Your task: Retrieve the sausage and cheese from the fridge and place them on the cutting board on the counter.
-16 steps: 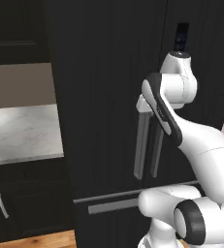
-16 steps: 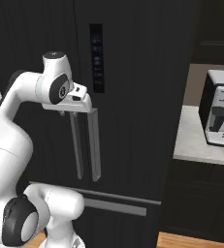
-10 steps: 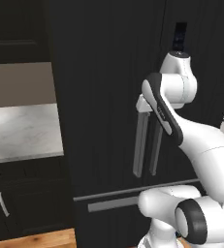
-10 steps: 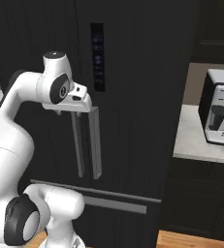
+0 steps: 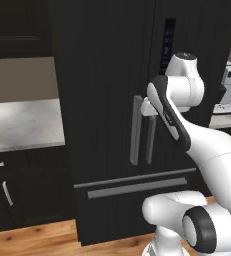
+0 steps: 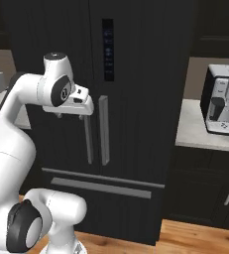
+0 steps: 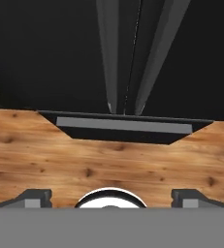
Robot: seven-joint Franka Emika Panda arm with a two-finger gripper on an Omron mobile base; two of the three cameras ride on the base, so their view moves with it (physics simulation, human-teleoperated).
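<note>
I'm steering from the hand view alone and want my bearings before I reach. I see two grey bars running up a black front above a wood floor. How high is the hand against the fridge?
Observer: The hand sits level with the top ends of the two handles, in front of the closed fridge, pointing down.
Operator: Is the counter near?
Observer: Yes, a marble counter runs left of the fridge.
Operator: And on the right?
Observer: Another counter stretch there carries a coffee machine.
</note>
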